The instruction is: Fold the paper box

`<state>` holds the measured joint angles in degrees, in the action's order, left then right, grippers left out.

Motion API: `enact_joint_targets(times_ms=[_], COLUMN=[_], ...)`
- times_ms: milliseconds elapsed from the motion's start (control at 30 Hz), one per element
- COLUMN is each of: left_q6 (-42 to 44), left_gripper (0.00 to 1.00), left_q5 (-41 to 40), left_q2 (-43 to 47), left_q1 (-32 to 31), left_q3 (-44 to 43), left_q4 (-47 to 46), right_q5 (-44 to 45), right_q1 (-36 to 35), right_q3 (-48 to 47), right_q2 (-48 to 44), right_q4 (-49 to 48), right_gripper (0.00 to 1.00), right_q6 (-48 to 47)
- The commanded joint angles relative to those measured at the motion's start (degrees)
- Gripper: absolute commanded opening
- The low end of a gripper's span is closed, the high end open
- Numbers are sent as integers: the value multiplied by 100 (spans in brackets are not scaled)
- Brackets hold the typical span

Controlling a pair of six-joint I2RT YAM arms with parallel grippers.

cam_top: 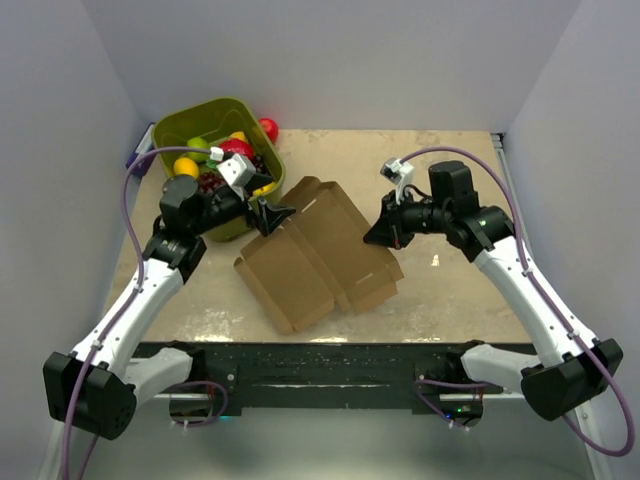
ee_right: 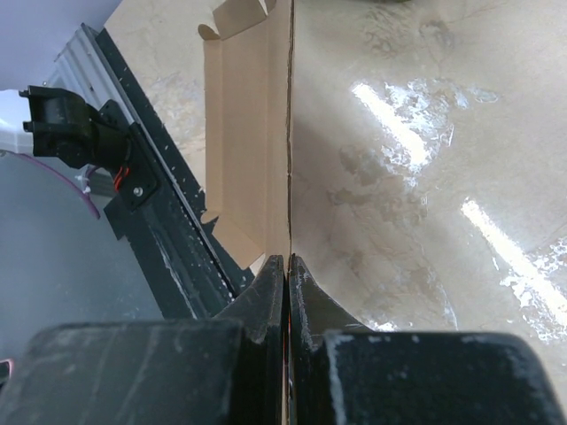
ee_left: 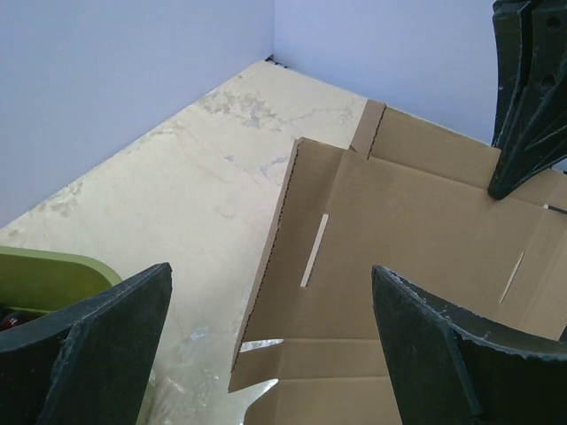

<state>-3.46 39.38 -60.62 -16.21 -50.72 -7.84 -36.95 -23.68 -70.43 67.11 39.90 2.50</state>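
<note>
- The bench point(cam_top: 450, 290) is a pale, mottled beige slab. It is glossy enough to throw back bright streaks of light just right of the paper box point(cam_top: 310, 260).
- Plain pale walls point(cam_top: 350, 60) close in behind the box and on both its sides. A black rail point(cam_top: 320, 365) runs along the bench's near edge, in front of the box.
- The paper box is held up above mid-bench, a brown creased blank turned at an angle, with its panels, flaps and narrow slots showing.
- A green bin point(cam_top: 170, 128) of fruit point(cam_top: 237, 148) stands to the box's far left, its near corner just beside the box's far-left flap.
- The left gripper point(cam_top: 268, 215) hangs over the box's far-left part, fingers spread wide with card, bare bench and the bin's rim showing below them.
- The right gripper point(cam_top: 378, 235) sits at the box's right edge, fingers pressed together. The card's edge runs straight into the seam between them, so it seems to be pinching that edge.
- The widest open bench lies right of the box and behind it. Left of the box, only a narrow strip separates it from the bin and the wall.
</note>
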Motion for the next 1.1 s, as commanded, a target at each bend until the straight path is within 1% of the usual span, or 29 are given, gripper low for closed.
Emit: enact_joint_targets(times_ms=[0, 167, 333, 400, 433, 467, 500, 533, 600, 633, 667, 733, 800, 833, 900, 933, 1000, 1033, 1067], left_q6=[241, 215, 320, 320, 477, 470, 469, 469, 487, 496, 505, 618, 698, 741, 768, 777, 751, 742, 725], left_gripper=[98, 96, 94, 90, 87, 80, 76, 69, 61, 53, 48, 41, 38, 32, 26, 17, 8, 0, 0], left_q5=[-255, -307, -650, -685, -694, -694, -720, -738, -791, -808, -809, -817, -983, -1037, -1159, -1186, -1370, -1458, -1563], left_q2=[-81, -196, -248, -257, -292, -301, -310, -310, -319, -328, -336, -354, -354, -345, -354, -345, -328, -328, -319], left_q1=[-172, -234, -462, -506, -515, -524, -541, -559, -594, -620, -638, -743, -866, -901, -954, -955, -998, -1016, -1025], left_q3=[-43, -61, -70, -78, -78, -96, -87, -96, -79, -78, -87, -87, -78, -78, -70, -61, -35, -8, 9], left_q4=[19, -34, 63, 63, 63, 72, 72, 72, 72, 63, 63, 80, 124, 142, 160, 160, 142, 133, 124], right_q5=[-5, 56, 65, 65, 74, 74, 91, 91, 118, 135, 135, 162, 179, 188, 241, 284, 486, 557, 627], right_q1=[-75, -207, -277, -295, -312, -321, -330, -339, -348, -356, -365, -383, -400, -409, -418, -418, -418, -418, -418], right_q3=[-181, -41, 109, 118, 118, 126, 118, 118, 118, 109, 100, 100, 118, 126, 135, 135, 153, 161, 162], right_q2=[-84, -93, -163, -146, -154, -155, -155, -155, -163, -155, -155, -155, -155, -155, -146, -146, -181, -198, -207], right_q4=[-35, -123, -237, -246, -246, -246, -246, -246, -237, -220, -202, -211, -219, -228, -228, -246, -298, -377, -421], right_gripper=[0, 0, 0, 0, 0, 0, 0, 0, 0, 0, 0, 0, 0, 0, 0, 0, 0, 0, 0], right_q6=[-39, 31, 75, 84, 84, 84, 84, 84, 84, 84, 84, 66, 66, 66, 84, 110, 267, 329, 382])
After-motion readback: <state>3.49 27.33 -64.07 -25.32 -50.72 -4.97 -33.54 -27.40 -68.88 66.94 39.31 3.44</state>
